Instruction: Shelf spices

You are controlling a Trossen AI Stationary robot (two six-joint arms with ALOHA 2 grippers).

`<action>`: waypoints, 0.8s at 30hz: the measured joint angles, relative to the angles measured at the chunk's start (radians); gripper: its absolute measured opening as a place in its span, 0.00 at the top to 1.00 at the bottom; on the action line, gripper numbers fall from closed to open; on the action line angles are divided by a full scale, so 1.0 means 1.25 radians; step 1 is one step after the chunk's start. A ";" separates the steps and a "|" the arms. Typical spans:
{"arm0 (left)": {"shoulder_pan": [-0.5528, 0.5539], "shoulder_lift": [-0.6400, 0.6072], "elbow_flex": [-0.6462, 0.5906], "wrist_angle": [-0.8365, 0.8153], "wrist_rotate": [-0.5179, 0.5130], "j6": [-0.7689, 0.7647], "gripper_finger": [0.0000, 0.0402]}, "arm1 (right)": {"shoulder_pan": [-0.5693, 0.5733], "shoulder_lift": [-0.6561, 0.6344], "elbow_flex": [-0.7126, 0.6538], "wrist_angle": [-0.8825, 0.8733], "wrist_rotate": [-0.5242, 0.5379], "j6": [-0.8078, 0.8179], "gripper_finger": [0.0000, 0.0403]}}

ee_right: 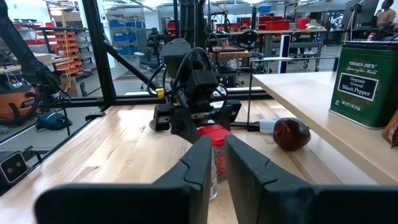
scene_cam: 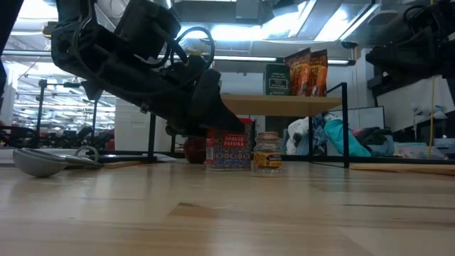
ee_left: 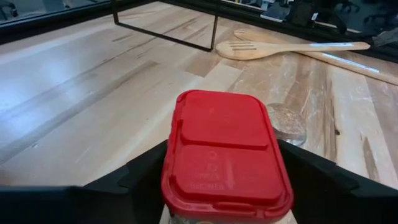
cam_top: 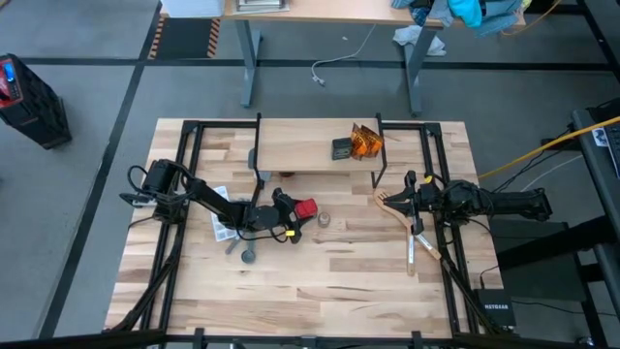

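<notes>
A grey floor (cam_top: 87, 194) surrounds the wooden surface (cam_top: 320, 301), crossed by a dark line running diagonally at the upper left of the high view. At the top centre of that frame stands a light desk (cam_top: 320, 10) on grey legs (cam_top: 250, 58), with a white cable (cam_top: 334, 63) lying loose on the floor beneath it and a heap of blue cloth (cam_top: 465, 15) on its right end. A dark case (cam_top: 29, 102) sits at the far left. A yellow cable (cam_top: 542, 150) trails in from the right edge. In the low view, bright ceiling lights (scene_cam: 284, 28) glow across the top, and distant racks fill the left background.
</notes>
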 joint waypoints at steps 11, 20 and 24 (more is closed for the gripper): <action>0.000 -0.002 0.000 0.054 0.000 0.051 0.21 | 0.000 0.000 0.000 0.000 0.000 0.000 0.87; -0.001 -0.050 0.000 0.085 0.001 0.192 0.18 | 0.000 0.000 0.000 0.000 0.000 0.000 0.87; -0.002 -0.115 0.000 0.078 0.001 0.291 0.18 | 0.000 0.000 0.000 0.000 0.000 0.000 0.87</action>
